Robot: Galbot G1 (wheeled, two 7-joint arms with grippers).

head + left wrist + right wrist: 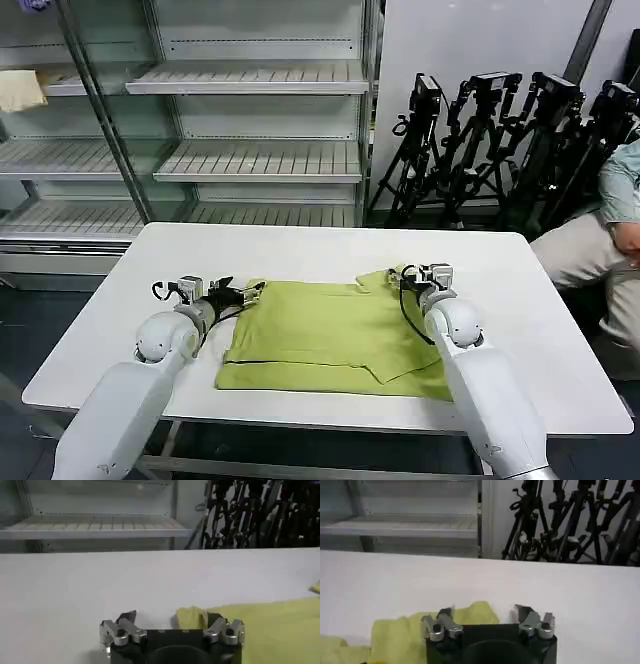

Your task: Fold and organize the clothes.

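T-shirt (330, 335), lime green, lying partly folded in the middle of the white bench (520, 300), bottom edge near the front; left gripper (243, 293) down at the shirt's far left corner, jaws spread, one finger (212, 620) just over the cloth edge; right gripper (408, 278) at the bunched far right corner, jaws spread too, nothing pinched; empty-looking wire shelves (260, 160) behind, tripods (500, 140) stacked off to the right.
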